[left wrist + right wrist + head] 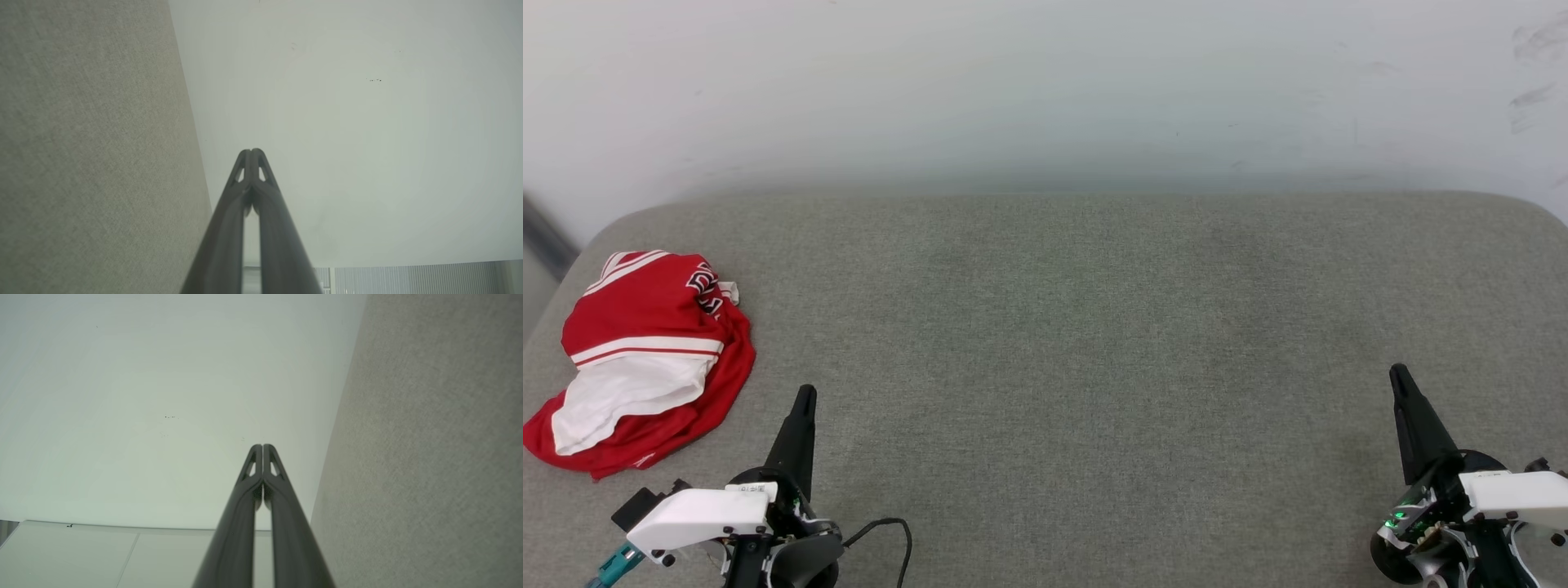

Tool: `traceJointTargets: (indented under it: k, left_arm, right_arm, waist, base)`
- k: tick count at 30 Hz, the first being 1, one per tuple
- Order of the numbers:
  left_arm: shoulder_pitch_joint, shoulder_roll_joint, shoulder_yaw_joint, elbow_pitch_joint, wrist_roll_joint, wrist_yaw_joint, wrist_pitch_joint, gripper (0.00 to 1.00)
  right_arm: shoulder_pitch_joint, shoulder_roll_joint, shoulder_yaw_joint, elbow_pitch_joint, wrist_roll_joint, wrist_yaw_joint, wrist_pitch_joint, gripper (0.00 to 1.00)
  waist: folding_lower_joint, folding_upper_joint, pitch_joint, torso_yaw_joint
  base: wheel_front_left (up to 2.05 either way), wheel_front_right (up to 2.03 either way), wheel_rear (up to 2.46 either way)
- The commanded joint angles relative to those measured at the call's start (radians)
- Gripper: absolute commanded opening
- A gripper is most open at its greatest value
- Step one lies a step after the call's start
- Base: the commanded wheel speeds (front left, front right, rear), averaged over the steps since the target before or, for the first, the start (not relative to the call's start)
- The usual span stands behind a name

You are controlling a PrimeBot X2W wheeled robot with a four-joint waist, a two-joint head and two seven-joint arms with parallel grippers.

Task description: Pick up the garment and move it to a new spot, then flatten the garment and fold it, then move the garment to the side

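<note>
You see a red garment [645,322] with white panels, red-and-white striped trim and black white-outlined numbers; the counter [1094,367] is flecked grey, left tool [805,394] and right tool [1398,373] black.

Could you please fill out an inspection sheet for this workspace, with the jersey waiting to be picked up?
Surface: grey fabric surface, rounded far corners.
Job's things: garment lies crumpled in a heap at the left edge, neither flattened nor folded.
Clutter: nothing seen.
Grippers: left gripper and right gripper both shut, holding nothing; the left is near the garment but apart from it.
Cables: black cable loops out beside the left wrist.
Surroundings: pale wall behind, with scuff marks at upper right.
</note>
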Motion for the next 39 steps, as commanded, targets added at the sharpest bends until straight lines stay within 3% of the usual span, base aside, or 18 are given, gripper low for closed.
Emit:
traceJointTargets:
  k: [1, 8, 9, 25, 39]
  left_arm:
    - [-0.005, -0.002, 0.001, 0.000, 0.000, -0.003, -0.001, 0.00]
    - [-0.005, -0.002, 0.001, 0.000, 0.000, -0.003, -0.001, 0.00]
    - [0.001, 0.000, -0.001, 0.003, 0.000, 0.000, 0.000, 1.00]
    - [0.004, -0.001, -0.066, -0.027, 0.047, 0.000, -0.069, 1.00]
    - [0.004, 0.000, -0.096, -0.108, 0.298, 0.000, -0.129, 1.00]
  right_arm:
    - [-0.011, 0.004, 0.000, 0.001, 0.001, 0.000, 0.000, 0.00]
    - [-0.011, 0.004, 0.000, 0.001, 0.001, 0.000, 0.000, 0.00]
    - [0.002, 0.000, 0.000, 0.003, 0.000, 0.000, 0.000, 1.00]
    - [0.028, -0.003, 0.034, -0.036, -0.021, 0.000, -0.053, 1.00]
    - [0.034, -0.036, 0.077, -0.074, -0.209, 0.000, -0.127, 1.00]
  waist:
    - [0.0000, 0.0000, 0.000, 0.000]
    - [0.0000, 0.0000, 0.000, 0.000]
    - [0.0000, 0.0000, 0.000, 0.000]
    - [0.0000, 0.0000, 0.000, 0.001]
    - [0.0000, 0.0000, -0.002, 0.004]
  base:
    - [0.00, 0.00, 0.00]
    - [0.00, 0.00, 0.00]
    - [0.00, 0.00, 0.00]
    - [0.00, 0.00, 0.00]
    - [0.00, 0.00, 0.00]
